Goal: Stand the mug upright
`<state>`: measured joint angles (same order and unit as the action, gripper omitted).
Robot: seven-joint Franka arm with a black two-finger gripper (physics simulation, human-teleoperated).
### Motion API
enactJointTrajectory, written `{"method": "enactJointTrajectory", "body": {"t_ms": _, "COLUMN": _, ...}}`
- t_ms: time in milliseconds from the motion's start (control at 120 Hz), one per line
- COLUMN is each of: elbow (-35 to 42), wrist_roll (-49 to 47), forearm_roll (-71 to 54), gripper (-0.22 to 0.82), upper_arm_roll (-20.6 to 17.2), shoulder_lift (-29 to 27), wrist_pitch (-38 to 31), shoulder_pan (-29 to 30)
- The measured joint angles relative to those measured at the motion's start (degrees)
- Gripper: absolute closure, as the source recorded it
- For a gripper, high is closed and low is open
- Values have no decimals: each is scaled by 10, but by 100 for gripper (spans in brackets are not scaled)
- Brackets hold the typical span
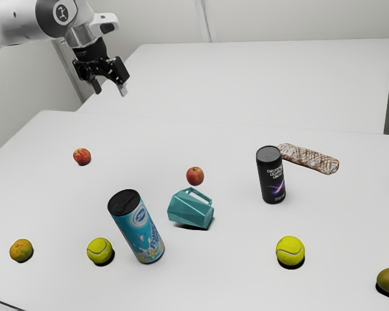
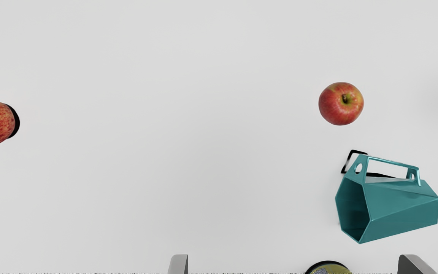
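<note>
Exterior view says we're not there yet, folks. Going left to right: the tall blue can (image 1: 137, 227) stands a bit tilted-looking, then comes the mug (image 1: 191, 210), lying on its side on the table (image 1: 214, 282) with its handle (image 1: 200, 193) up top. Just past it sits a red apple (image 1: 194, 175), near the handle side, and further right there's the black can (image 1: 271, 175). Wrist view has the mug's open mouth (image 2: 354, 209) facing sideways, toward the exterior view's left, so upright is definitely not how it lies.

What's left, by my reckoning: get a solid hold on it, roll it mouth-up, settle it on its base and let go. That apple might get bumped if I come in sloppy.

As for pose, my arm (image 1: 16, 24) reaches in from the exterior view's upper left and ends in the gripper (image 1: 110, 91), hanging high over the table with its fingers (image 2: 180, 264) pointing down. They're spread wide with nothing between them, so no grip on anything. It's well apart from the mug, so I'd figure on travelling right and down.
</note>
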<state>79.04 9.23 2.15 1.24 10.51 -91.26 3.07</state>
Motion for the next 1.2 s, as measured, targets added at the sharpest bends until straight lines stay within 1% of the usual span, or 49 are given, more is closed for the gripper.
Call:
{"method": "enactJointTrajectory", "body": {"t_ms": 167, "elbow": 0, "wrist_roll": 0, "forearm_roll": 2, "gripper": 0, "upper_arm_roll": 0, "shoulder_lift": 1, "wrist_pitch": 6, "shoulder_pan": 1}}
{"method": "enactJointTrajectory", "body": {"t_ms": 267, "elbow": 28, "wrist_roll": 0, "forearm_roll": 6, "gripper": 0, "upper_arm_roll": -1, "shoulder_lift": -3, "wrist_pitch": 6, "shoulder_pan": 2}}
{"method": "enactJointTrajectory", "body": {"t_ms": 333, "elbow": 73, "wrist_roll": -1, "forearm_roll": 38, "gripper": 0, "upper_arm_roll": -1, "shoulder_lift": -18, "wrist_pitch": 0, "shoulder_pan": -1}}
{"method": "enactJointTrajectory", "body": {"t_ms": 483, "elbow": 188, "wrist_roll": -1, "forearm_roll": 121, "gripper": 0, "upper_arm_roll": -2, "shoulder_lift": -74, "wrist_pitch": -24, "shoulder_pan": 0}}
{"method": "enactJointTrajectory", "body": {"t_ms": 600, "elbow": 281, "wrist_roll": 0, "forearm_roll": 185, "gripper": 0, "upper_arm_roll": -2, "shoulder_lift": -93, "wrist_pitch": -65, "shoulder_pan": 1}}
{"method": "enactJointTrajectory", "body": {"t_ms": 667, "elbow": 306, "wrist_roll": 3, "forearm_roll": 206, "gripper": 0, "upper_arm_roll": -7, "shoulder_lift": -99, "wrist_pitch": -90, "shoulder_pan": 5}}
{"method": "enactJointTrajectory", "body": {"t_ms": 800, "elbow": 336, "wrist_roll": 26, "forearm_roll": 249, "gripper": 0, "upper_arm_roll": -17, "shoulder_lift": -95, "wrist_pitch": -122, "shoulder_pan": 13}}
{"method": "enactJointTrajectory", "body": {"t_ms": 867, "elbow": 371, "wrist_roll": 46, "forearm_roll": 279, "gripper": 0, "upper_arm_roll": -18, "shoulder_lift": -94, "wrist_pitch": -144, "shoulder_pan": 13}}
{"method": "enactJointTrajectory", "body": {"t_ms": 1000, "elbow": 422, "wrist_roll": 87, "forearm_roll": 327, "gripper": 0, "upper_arm_roll": -32, "shoulder_lift": -89, "wrist_pitch": -194, "shoulder_pan": 22}}
{"method": "enactJointTrajectory", "body": {"t_ms": 1200, "elbow": 444, "wrist_roll": 140, "forearm_roll": 378, "gripper": 0, "upper_arm_roll": -39, "shoulder_lift": -47, "wrist_pitch": -236, "shoulder_pan": 11}}
